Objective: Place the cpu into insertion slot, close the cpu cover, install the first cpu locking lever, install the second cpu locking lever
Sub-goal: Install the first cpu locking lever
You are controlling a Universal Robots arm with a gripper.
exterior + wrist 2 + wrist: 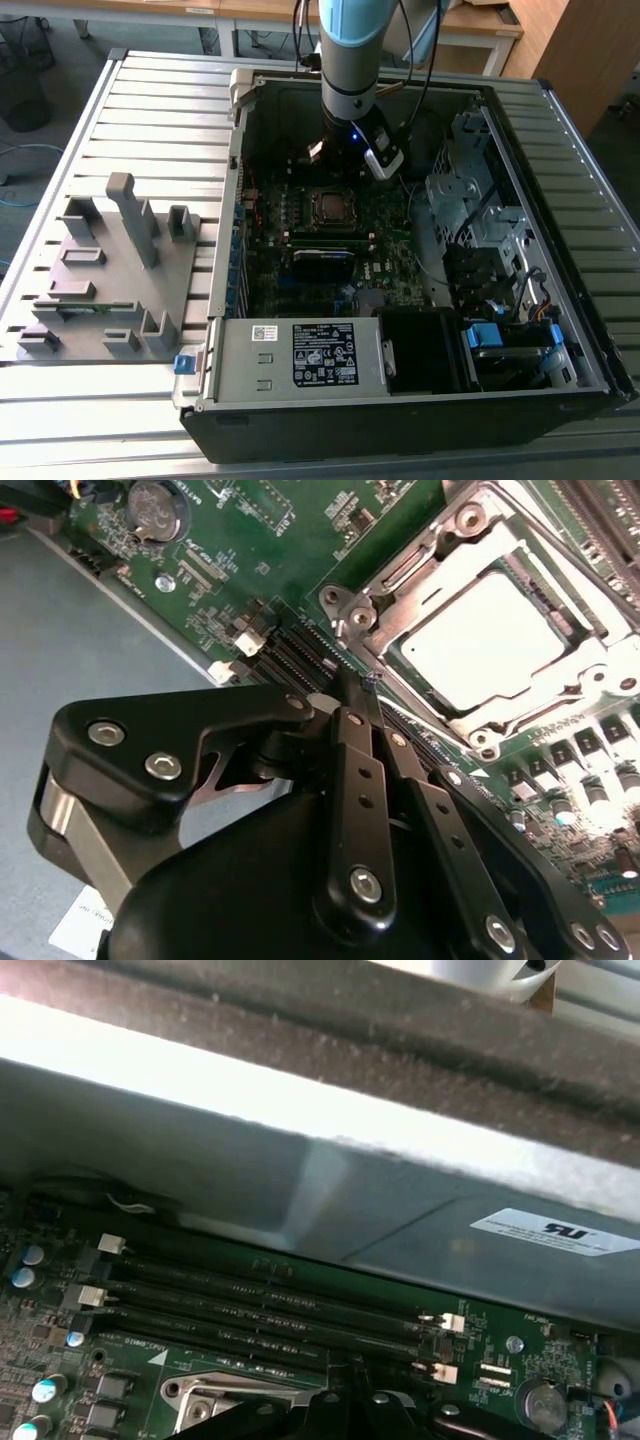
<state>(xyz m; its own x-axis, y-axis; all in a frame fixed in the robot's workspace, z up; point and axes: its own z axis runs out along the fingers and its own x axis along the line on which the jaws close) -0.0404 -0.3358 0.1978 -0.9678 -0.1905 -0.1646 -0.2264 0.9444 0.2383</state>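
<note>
The cpu lies flat in the insertion slot, its pale metal top showing through the window of the cpu cover, which looks to be down over it. My gripper hangs just beside the socket's corner, on the side of the long black memory slots, with my fingers drawn together. I see nothing sizeable between them, and I cannot tell whether a thin lever wire is pinched at the tips. I judge this to be lever work. To do it well I should keep my tips squarely on the lever, push in one smooth sweep along its swing, and keep clear of the small parts on the green motherboard so a slip does no harm.
</note>
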